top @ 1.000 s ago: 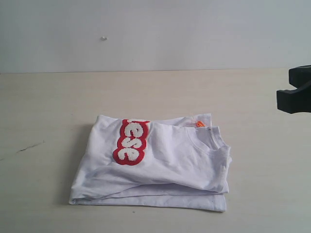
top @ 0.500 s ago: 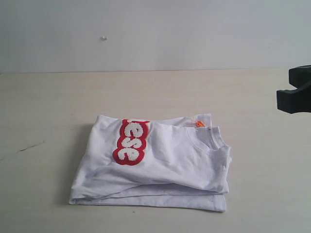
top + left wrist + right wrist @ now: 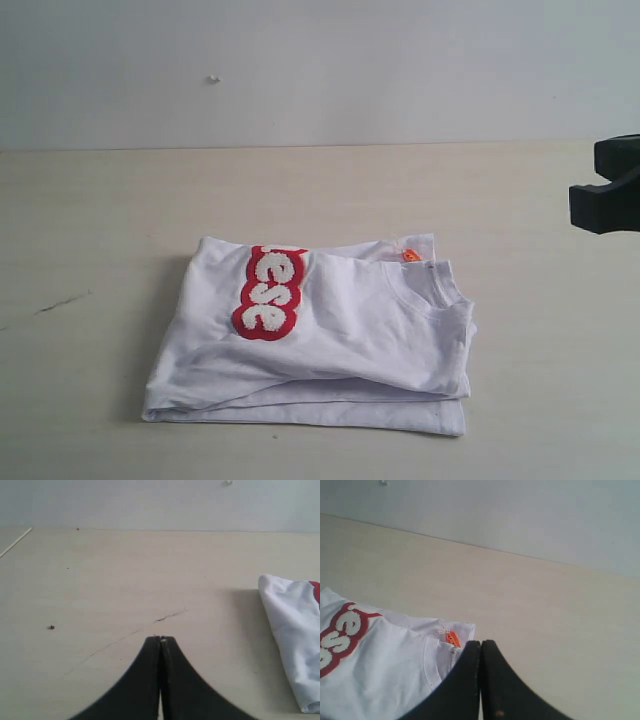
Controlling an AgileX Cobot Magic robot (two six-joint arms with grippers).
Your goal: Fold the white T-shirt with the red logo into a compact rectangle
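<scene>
The white T-shirt [image 3: 330, 340] lies folded into a rough rectangle in the middle of the table. Its red logo [image 3: 268, 291] faces up near the left of the fold, only partly showing, and the orange neck tag [image 3: 410, 256] peeks out at the far right corner. My right gripper [image 3: 480, 643] is shut and empty, raised above the table to the right of the shirt, with the shirt [image 3: 380, 665] and tag [image 3: 452, 638] beside it. Part of that arm [image 3: 608, 190] shows at the right edge. My left gripper [image 3: 160, 639] is shut and empty, over bare table left of the shirt [image 3: 295, 630].
The pale wooden table [image 3: 110, 210] carries a thin dark scratch [image 3: 62, 302] at the left, seen also as a crack [image 3: 170, 615] ahead of the left gripper. A plain grey wall [image 3: 320, 70] stands behind the table's far edge.
</scene>
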